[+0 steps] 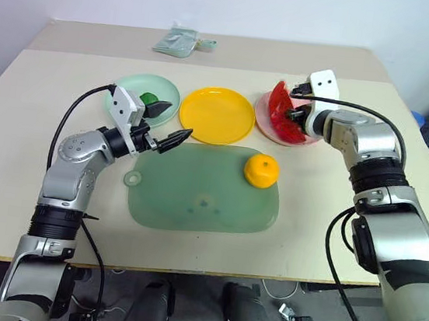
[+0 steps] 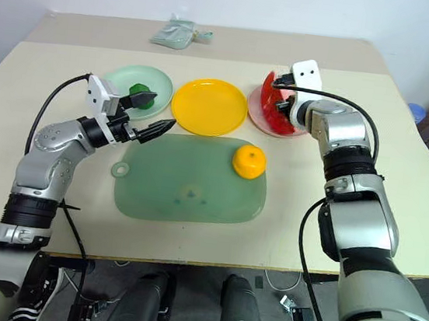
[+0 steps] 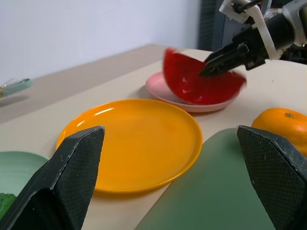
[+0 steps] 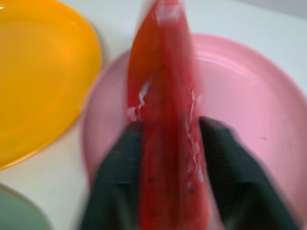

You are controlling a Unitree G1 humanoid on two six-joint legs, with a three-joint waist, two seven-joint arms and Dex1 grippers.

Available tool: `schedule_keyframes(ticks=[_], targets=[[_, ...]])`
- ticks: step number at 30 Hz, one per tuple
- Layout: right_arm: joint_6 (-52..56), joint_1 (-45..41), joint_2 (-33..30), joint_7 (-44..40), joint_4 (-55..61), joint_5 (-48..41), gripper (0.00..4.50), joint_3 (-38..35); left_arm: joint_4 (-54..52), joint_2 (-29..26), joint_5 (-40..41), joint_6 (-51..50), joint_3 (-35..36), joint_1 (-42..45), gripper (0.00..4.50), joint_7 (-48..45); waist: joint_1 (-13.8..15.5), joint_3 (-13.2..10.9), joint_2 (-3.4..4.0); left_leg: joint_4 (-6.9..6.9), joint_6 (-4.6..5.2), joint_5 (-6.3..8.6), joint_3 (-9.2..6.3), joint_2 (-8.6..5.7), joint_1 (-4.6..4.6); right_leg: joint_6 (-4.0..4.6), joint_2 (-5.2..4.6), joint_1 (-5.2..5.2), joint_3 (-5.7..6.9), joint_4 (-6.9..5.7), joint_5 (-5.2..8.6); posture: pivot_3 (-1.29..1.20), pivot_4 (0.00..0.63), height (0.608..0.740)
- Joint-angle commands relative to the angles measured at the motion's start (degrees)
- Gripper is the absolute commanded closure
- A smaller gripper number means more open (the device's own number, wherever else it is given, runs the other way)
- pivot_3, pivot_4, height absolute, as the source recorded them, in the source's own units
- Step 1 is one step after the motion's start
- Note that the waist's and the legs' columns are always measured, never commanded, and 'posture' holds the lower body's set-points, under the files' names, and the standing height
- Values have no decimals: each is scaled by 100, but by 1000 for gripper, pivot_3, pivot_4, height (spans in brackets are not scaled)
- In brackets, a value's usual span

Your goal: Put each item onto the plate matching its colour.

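yellow plate (image 1: 217,115): bare on top, room to come down from above.
pink plate (image 1: 269,120): the right gripper (image 1: 293,107) and the red wedge (image 1: 285,114) between its fingers stand over it, so the way in is blocked.
green plate (image 1: 133,90): the dark green lump (image 1: 151,99) sits on it, and the left gripper (image 1: 170,125), spread wide, hangs just beside its near edge.
mat (image 1: 203,190): mostly bare; the orange fruit (image 1: 261,171) sits at its far right corner.
table (image 1: 24,114): open room along both side edges.
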State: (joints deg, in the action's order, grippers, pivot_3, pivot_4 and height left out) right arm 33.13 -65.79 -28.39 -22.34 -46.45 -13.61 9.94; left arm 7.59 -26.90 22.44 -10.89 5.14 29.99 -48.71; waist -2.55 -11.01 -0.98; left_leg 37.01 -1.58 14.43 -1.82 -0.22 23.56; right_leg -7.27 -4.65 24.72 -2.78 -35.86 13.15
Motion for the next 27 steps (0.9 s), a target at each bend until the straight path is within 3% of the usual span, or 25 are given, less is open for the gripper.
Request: schedule_keyframes(ticks=[1,2,8,12,15,20,27], targets=[[-486,-199,-87,108,153,258,577,-352,-294,-70,84,-11,34,-7,0,-94,4,0,0,0,0,0,0,0,0,0,0,0,0,0,0,0,150,740],[-629,-200,-109,65,332,220,123,-500,-339,-87,134,-53,51,-28,0,-141,7,0,0,0,0,0,0,0,0,0,0,0,0,0,0,0,150,740],[-274,205,22,-741,2034,-1078,123,-1796,-584,-288,308,-97,145,-206,0,-499,1,-1,2,-3,0,0,-3,0,0,0,0,0,0,0,0,0,150,740],[433,1845,-784,-2367,4727,-1764,123,-1335,-861,-804,743,-653,110,-500,0,-1297,48,0,0,-2,2,1,-12,1,-1,0,1,-7,7,1,1,0,150,740],[376,2840,-1165,-2764,5838,-1822,123,-1184,-896,-1038,818,-722,66,-583,0,-1621,60,-1,2,4,2,2,-10,-1,-1,-1,-3,-15,7,11,1,0,150,740],[138,3485,-1298,-2367,5761,-864,123,-646,-967,-1049,665,-436,-2,-579,0,-1812,29,0,0,20,1,1,-5,0,-15,0,-1,-26,4,6,1,0,150,740],[127,3477,-1011,-2055,5102,-605,123,-704,-980,-922,588,-339,-121,-540,0,-1759,56,0,0,14,1,1,-6,0,-15,0,-2,-27,4,5,1,0,150,740]])
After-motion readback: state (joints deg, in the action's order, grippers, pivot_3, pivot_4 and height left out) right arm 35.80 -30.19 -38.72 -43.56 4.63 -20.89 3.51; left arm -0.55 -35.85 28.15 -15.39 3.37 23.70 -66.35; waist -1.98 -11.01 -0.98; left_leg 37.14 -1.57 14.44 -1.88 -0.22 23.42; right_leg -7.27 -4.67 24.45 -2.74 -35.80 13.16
